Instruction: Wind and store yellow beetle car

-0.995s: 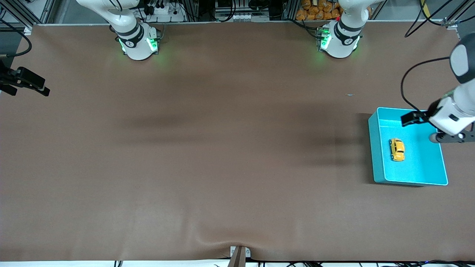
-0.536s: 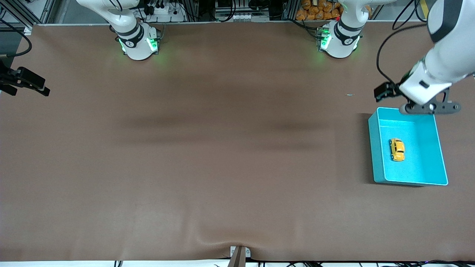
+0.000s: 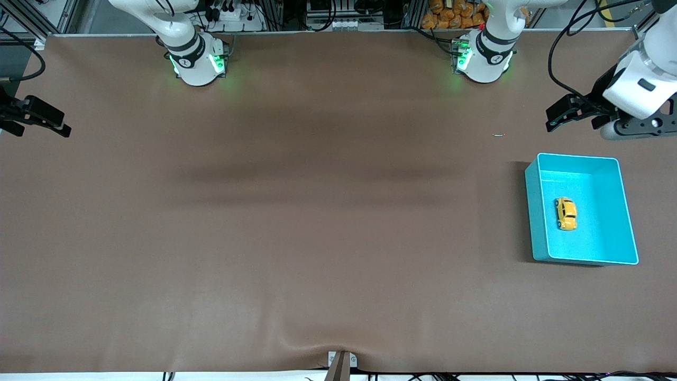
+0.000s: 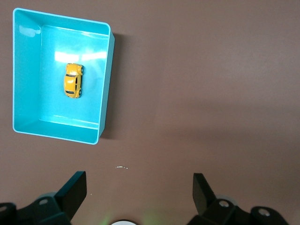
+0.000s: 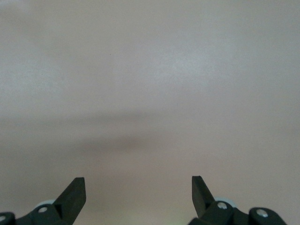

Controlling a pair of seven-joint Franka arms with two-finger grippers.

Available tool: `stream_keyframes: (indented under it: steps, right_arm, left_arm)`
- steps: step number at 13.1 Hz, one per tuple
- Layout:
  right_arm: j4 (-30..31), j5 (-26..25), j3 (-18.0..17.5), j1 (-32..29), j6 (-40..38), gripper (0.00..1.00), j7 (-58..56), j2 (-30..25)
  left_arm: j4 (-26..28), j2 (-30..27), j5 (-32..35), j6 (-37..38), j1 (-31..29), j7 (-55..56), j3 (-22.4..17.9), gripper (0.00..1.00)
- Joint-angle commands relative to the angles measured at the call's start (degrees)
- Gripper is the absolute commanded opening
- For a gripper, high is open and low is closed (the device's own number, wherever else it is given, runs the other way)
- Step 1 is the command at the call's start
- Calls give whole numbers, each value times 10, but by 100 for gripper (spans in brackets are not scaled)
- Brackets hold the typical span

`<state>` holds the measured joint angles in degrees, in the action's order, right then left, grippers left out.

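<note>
The yellow beetle car lies on its wheels on the floor of the teal bin, near the wall toward the right arm's end. The left wrist view shows the car and the bin from above. My left gripper is open and empty, up in the air over bare table between the bin and the left arm's base; its jaws stand wide apart in the left wrist view. My right gripper waits at the right arm's end of the table, open and empty over bare table.
A small pale speck lies on the brown table farther from the front camera than the bin; it also shows in the left wrist view. A metal bracket sits at the table's near edge.
My left gripper has moved from over the bin toward the left arm's base and off the bin. The car stays in the bin. The right arm has not moved.
</note>
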<state>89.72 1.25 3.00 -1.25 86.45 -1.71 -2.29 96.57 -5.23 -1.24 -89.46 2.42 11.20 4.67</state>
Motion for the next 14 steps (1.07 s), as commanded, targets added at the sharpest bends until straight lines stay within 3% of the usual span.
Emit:
stream_keyframes:
  steps: [1,3,8,14]
  right_arm:
    - [-10,-5,-4,-4,-4,100,8,4]
    - [-10,-5,-4,-4,-4,100,8,4]
    - [-10,-5,-4,-4,-4,100,8,4]
    - [-10,-5,-4,-4,-4,100,8,4]
  left_arm:
    - [-16,-2,-10,25,8,12,6,100]
    - [-27,-5,-9,31,5,4,24,100]
    - [-19,-6,14,8,-5,-71,19,100]
    - [-18,-8,9,21,-7,-76,20,100]
